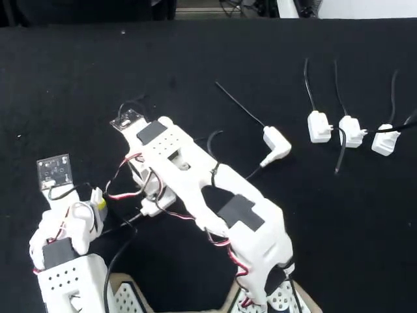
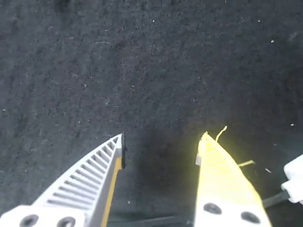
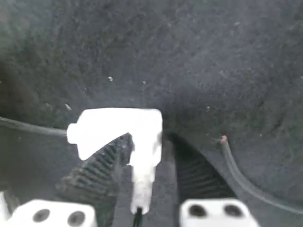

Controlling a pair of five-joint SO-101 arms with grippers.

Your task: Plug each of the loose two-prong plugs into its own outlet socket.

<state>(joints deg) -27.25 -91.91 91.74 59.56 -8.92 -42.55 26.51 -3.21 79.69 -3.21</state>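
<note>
Left gripper (image 2: pixel 161 144) hangs spread over the bare black table (image 1: pixel 78 78), at 8 o'clock in the high view. Right gripper (image 3: pixel 150 142) is spread around a white plug (image 3: pixel 113 125), with a gap on one side. Another plug (image 1: pixel 277 147) lies at 3 o'clock from centre. Three corded white blocks (image 1: pixel 319 127) sit in a row farther out the same way.

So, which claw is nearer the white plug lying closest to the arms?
Right. The right claw straddles the white plug; the left claw is off to its side, not touching it.
</note>
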